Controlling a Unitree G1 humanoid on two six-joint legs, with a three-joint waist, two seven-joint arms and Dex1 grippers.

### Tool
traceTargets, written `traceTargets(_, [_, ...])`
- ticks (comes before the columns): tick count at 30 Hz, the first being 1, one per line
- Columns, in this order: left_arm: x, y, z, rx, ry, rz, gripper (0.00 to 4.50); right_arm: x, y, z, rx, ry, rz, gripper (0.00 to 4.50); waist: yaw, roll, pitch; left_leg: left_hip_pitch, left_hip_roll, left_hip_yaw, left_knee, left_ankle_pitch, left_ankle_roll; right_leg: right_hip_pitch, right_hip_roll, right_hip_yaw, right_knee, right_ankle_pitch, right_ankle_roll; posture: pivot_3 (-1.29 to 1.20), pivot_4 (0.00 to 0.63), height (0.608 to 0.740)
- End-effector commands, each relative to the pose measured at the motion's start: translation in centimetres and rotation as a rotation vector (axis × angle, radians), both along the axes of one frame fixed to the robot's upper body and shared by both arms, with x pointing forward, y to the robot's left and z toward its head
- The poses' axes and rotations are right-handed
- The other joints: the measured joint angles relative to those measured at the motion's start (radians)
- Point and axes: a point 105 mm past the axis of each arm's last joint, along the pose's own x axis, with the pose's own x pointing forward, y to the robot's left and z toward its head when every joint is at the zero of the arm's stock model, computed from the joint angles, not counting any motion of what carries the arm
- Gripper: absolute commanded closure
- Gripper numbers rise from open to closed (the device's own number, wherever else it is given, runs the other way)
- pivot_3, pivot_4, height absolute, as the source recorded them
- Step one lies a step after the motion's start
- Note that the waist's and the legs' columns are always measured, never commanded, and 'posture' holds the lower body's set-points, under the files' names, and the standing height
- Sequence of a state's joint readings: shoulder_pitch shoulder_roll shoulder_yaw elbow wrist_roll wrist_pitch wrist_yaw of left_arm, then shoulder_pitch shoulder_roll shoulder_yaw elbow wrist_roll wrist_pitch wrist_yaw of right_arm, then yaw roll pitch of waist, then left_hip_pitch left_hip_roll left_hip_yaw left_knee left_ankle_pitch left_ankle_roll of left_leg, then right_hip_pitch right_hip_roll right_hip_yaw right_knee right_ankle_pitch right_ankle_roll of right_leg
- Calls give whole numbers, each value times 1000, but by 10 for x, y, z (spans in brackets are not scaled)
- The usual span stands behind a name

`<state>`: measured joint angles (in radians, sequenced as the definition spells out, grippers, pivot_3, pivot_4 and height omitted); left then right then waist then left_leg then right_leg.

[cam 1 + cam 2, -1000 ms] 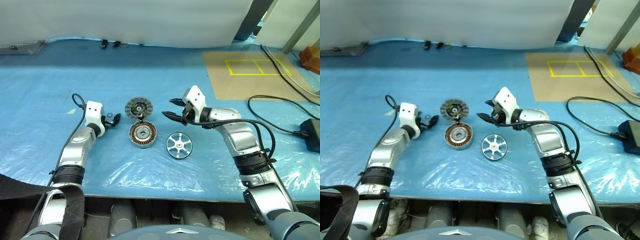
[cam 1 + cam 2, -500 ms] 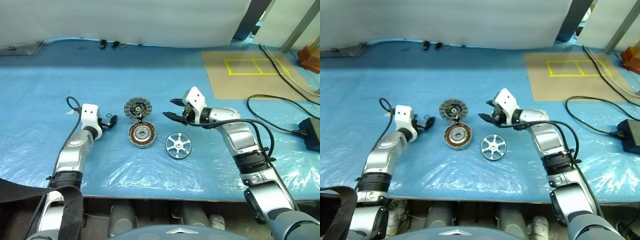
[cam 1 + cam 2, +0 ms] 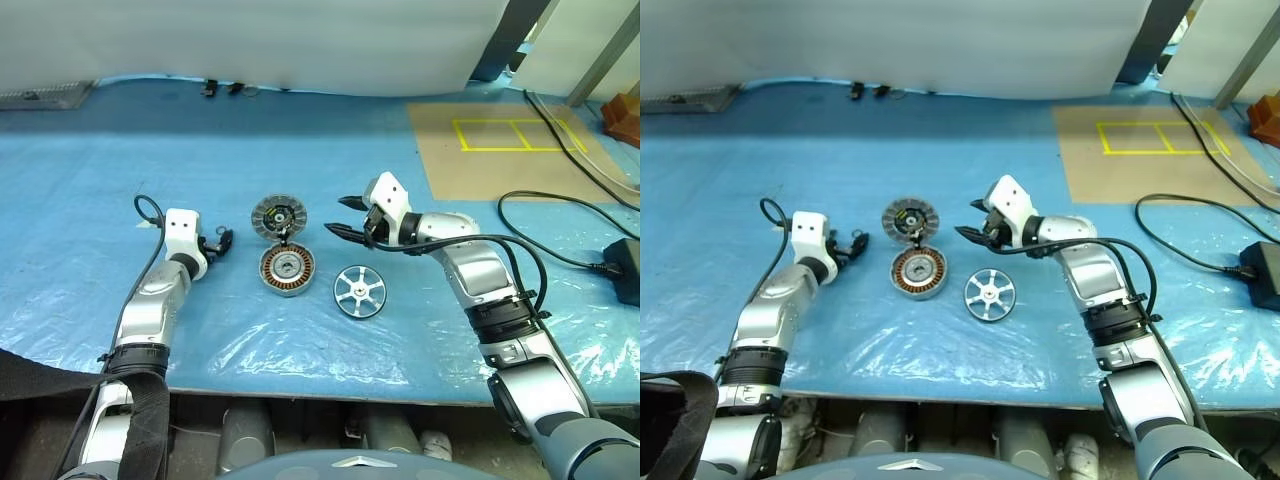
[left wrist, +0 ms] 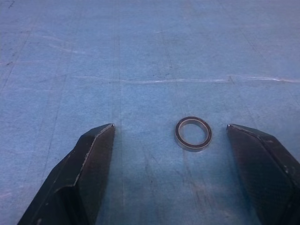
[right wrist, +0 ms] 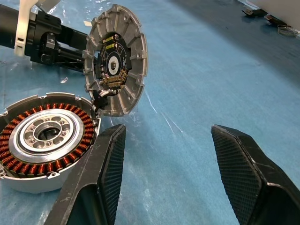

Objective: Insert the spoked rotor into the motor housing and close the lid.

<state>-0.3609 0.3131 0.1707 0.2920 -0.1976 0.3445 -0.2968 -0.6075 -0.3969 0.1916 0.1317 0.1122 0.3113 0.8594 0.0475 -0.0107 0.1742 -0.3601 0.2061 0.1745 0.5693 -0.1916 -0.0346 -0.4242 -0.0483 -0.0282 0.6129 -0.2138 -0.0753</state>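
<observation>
The motor housing (image 3: 287, 268), round with copper windings, lies open on the blue sheet. Its ribbed lid (image 3: 277, 216) stands tilted up just behind it. The silver spoked rotor (image 3: 358, 291) lies flat to the housing's right. My right gripper (image 3: 345, 218) hovers open behind the rotor and right of the lid, empty; the right wrist view shows the housing (image 5: 42, 140) and lid (image 5: 115, 61) beyond it. My left gripper (image 3: 222, 240) is open, left of the lid. In the left wrist view a small black ring (image 4: 193, 133) lies on the sheet between its fingers (image 4: 93, 159), untouched.
A cardboard sheet with yellow tape (image 3: 500, 145) lies at the back right. Black cables (image 3: 560, 225) and a power adapter (image 3: 625, 272) sit on the right. Small dark parts (image 3: 225, 88) lie along the back edge. The table's front edge runs just below both forearms.
The left hand has tilted slightly. The right arm, housing, lid and rotor have not moved.
</observation>
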Motion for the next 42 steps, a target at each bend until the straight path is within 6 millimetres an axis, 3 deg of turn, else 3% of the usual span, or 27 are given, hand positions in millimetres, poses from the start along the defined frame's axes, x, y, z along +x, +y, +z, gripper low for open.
traceTargets(1, [-6,3,-22,-15,83,12,543,0,3,13,-2,-58,20,1558,0,1,-1,0,0,0,0,0,0,0,0,0,0,0,0,0,150,740])
traceTargets(16, [-1,1,-31,-16,109,1,543,0,4,14,-6,-62,18,1558,2,3,-2,0,0,0,-2,0,0,0,0,0,-1,0,1,0,150,740])
traceTargets(19, [-5,1,-33,-38,116,-5,1119,0,3,14,-8,-64,17,1558,1,3,-2,0,0,0,-3,0,0,0,0,0,-3,0,1,0,150,740])
traceTargets(27, [-16,4,-35,-45,108,-1,3743,1,4,13,-11,-68,19,1558,1,3,-2,0,0,0,-8,0,0,0,-1,0,-6,-1,2,0,150,740])
traceTargets(33, [-24,-4,-20,-36,2,-82,3826,2,6,11,-8,-74,17,1558,-1,3,-2,0,0,0,-8,0,0,0,-1,0,-6,-1,3,0,150,740])
traceTargets(39, [-35,-11,23,-64,-235,-180,3826,-2,6,13,36,-64,36,1558,-2,2,-1,-1,0,1,-8,0,0,-1,-1,0,-7,-2,2,0,150,740])
traceTargets(42, [-44,-12,32,-77,-271,-221,3826,-16,8,7,48,17,124,1558,-2,1,-1,-5,1,1,-8,0,0,-3,-1,0,-7,-1,2,0,150,740])
